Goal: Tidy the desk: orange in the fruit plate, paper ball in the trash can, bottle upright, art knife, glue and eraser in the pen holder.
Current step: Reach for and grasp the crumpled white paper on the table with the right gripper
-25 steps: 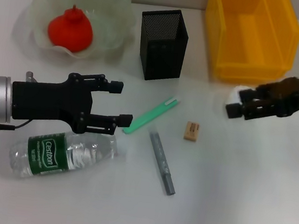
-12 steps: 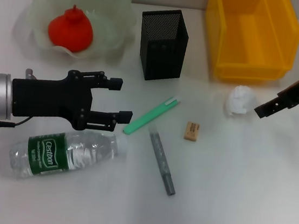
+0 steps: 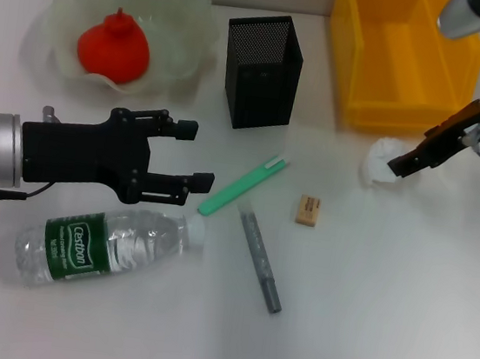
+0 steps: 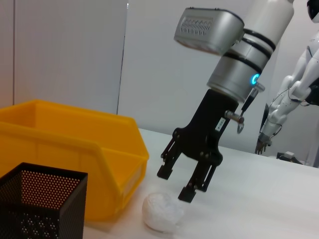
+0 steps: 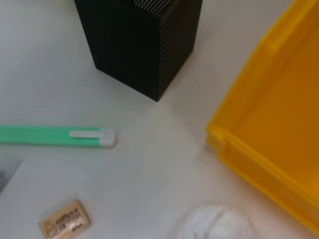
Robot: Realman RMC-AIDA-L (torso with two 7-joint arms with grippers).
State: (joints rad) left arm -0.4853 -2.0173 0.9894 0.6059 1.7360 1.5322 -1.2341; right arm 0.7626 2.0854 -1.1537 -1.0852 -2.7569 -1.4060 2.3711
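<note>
The paper ball (image 3: 377, 160) lies on the table in front of the trash can (image 3: 404, 59). My right gripper (image 3: 402, 163) hangs open just above it, jaws apart in the left wrist view (image 4: 176, 183), over the ball (image 4: 162, 213). My left gripper (image 3: 195, 152) is open and empty above the lying bottle (image 3: 100, 246). The orange (image 3: 114, 46) sits in the fruit plate (image 3: 186, 15). The green art knife (image 3: 244, 184), grey glue (image 3: 261, 261) and eraser (image 3: 307, 210) lie in front of the pen holder (image 3: 262, 70).
The right wrist view shows the pen holder (image 5: 144, 45), the knife (image 5: 55, 135), the eraser (image 5: 65, 219), the ball (image 5: 214, 224) and the bin's corner (image 5: 269, 114). White tabletop (image 3: 398, 321) spreads at the front right.
A second ago my right gripper was high above the table. It drew away to the right and now hangs lower, over the paper ball. My left gripper barely moved.
</note>
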